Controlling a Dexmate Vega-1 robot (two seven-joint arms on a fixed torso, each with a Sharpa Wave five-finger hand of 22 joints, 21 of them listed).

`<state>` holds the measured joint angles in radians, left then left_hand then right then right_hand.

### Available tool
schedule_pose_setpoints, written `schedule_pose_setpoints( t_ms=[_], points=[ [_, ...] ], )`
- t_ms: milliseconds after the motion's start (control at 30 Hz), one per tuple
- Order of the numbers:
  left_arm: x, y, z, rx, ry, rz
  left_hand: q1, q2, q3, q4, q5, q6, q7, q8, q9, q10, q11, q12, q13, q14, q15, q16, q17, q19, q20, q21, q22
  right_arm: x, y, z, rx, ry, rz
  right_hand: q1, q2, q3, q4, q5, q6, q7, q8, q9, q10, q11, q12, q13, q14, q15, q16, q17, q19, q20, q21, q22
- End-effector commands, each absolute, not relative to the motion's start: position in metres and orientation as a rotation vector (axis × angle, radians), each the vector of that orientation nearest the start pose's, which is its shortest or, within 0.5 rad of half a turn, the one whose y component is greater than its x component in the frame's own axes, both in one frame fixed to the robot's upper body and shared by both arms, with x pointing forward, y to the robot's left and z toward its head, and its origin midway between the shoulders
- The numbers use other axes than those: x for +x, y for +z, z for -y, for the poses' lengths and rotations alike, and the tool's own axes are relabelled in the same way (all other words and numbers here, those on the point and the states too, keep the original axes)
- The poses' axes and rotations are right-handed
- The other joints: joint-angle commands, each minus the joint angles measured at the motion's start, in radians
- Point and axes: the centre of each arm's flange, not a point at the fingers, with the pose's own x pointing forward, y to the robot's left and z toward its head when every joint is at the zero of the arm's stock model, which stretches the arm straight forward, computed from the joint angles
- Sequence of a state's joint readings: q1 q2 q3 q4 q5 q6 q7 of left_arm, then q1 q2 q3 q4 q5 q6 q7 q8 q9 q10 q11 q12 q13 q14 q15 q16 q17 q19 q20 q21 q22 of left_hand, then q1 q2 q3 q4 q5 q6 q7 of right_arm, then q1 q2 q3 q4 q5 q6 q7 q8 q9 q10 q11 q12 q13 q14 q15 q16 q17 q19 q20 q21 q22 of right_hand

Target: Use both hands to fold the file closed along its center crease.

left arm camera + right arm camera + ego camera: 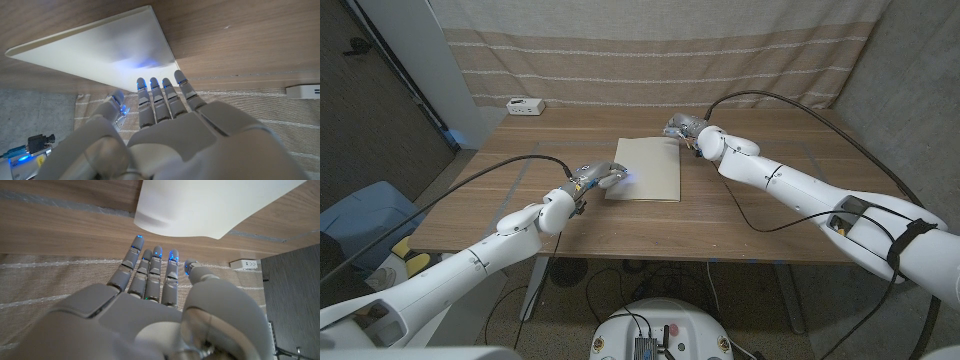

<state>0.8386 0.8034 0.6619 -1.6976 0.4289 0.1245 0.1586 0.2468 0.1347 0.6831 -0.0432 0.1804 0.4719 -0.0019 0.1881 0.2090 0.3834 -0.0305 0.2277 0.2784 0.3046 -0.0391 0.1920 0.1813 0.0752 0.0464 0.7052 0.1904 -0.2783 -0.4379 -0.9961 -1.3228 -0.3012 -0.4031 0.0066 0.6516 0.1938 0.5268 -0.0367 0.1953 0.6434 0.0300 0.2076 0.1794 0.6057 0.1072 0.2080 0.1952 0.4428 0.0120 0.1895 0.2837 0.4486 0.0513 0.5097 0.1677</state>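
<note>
A cream file point(645, 168) lies flat on the wooden table point(770, 215), near the middle. My left hand point(595, 180) is at the file's near left corner with its fingers stretched out toward the edge and nothing in them. In the left wrist view the fingertips point(160, 85) end just at the file point(100, 50); I cannot tell whether they touch it. My right hand point(686, 130) is at the file's far right corner. In the right wrist view its straight fingers point(150, 265) point at the rounded edge of the file point(215, 205), holding nothing.
A white power strip point(525, 106) lies at the table's far left corner. A striped curtain point(650, 60) hangs behind the table. Black cables point(760, 225) run along both arms and across the tabletop at the right. A blue object point(360, 215) stands on the floor at the left.
</note>
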Motion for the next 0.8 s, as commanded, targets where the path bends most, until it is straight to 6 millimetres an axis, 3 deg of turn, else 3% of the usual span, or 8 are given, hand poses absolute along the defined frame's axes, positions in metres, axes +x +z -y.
schedule_pose_setpoints(
  t_ms=[33, 333, 433, 800],
  points=[
    [0.612, -0.047, -0.223, 1.319, -0.076, 0.563, -0.015, 0.002, -0.003, 0.011, -0.004, -0.005, 0.0, 0.0, -0.002, 0.0, 0.007, -0.006, -0.002, -0.001, -0.005, 0.0, 0.0, 0.003, 0.009, -0.003, 0.001, 0.701, 0.078, 0.094, -1.488, -0.009, 0.388, 0.0, -0.011, 0.011, 0.0, -0.005, 0.003, -0.009, 0.0, 0.005, 0.003, -0.005, 0.006, 0.003, 0.002, -0.012, 0.002, 0.0, 0.004, -0.01, -0.004, 0.001],
    [0.614, -0.047, -0.223, 1.321, -0.084, 0.545, -0.031, 0.001, -0.009, 0.023, -0.009, -0.001, 0.008, 0.003, -0.006, 0.005, 0.008, -0.008, -0.012, 0.003, -0.001, 0.002, -0.001, 0.008, 0.02, -0.004, 0.0, 0.711, 0.073, 0.089, -1.562, 0.024, 0.328, -0.01, 0.004, 0.021, 0.014, -0.01, -0.001, -0.019, -0.007, 0.006, -0.001, -0.016, 0.003, 0.003, -0.002, -0.025, 0.009, 0.003, 0.005, -0.018, -0.011, 0.002],
    [0.615, -0.047, -0.223, 1.324, -0.083, 0.542, -0.034, 0.0, -0.01, 0.025, -0.009, -0.001, 0.009, 0.003, -0.007, 0.006, 0.009, -0.008, -0.014, 0.003, 0.0, 0.002, -0.002, 0.008, 0.022, -0.005, -0.001, 0.712, 0.073, 0.087, -1.57, 0.031, 0.325, -0.041, -0.018, 0.006, 0.032, -0.018, 0.0, -0.012, -0.01, 0.007, 0.001, -0.012, 0.002, 0.003, -0.004, -0.02, 0.012, 0.002, 0.006, -0.014, -0.017, 0.002],
    [0.618, -0.045, -0.223, 1.325, -0.085, 0.543, -0.041, 0.0, -0.011, 0.031, -0.01, 0.0, 0.01, 0.003, -0.009, 0.005, 0.011, -0.011, -0.022, 0.003, 0.0, 0.0, -0.003, 0.01, 0.023, -0.006, -0.002, 0.72, 0.066, 0.079, -1.658, 0.056, 0.248, -0.08, -0.013, 0.006, 0.058, -0.016, -0.034, -0.021, -0.024, 0.007, -0.041, -0.025, -0.012, 0.003, -0.052, -0.029, 0.006, -0.001, -0.022, -0.026, -0.046, 0.003]
  ],
)
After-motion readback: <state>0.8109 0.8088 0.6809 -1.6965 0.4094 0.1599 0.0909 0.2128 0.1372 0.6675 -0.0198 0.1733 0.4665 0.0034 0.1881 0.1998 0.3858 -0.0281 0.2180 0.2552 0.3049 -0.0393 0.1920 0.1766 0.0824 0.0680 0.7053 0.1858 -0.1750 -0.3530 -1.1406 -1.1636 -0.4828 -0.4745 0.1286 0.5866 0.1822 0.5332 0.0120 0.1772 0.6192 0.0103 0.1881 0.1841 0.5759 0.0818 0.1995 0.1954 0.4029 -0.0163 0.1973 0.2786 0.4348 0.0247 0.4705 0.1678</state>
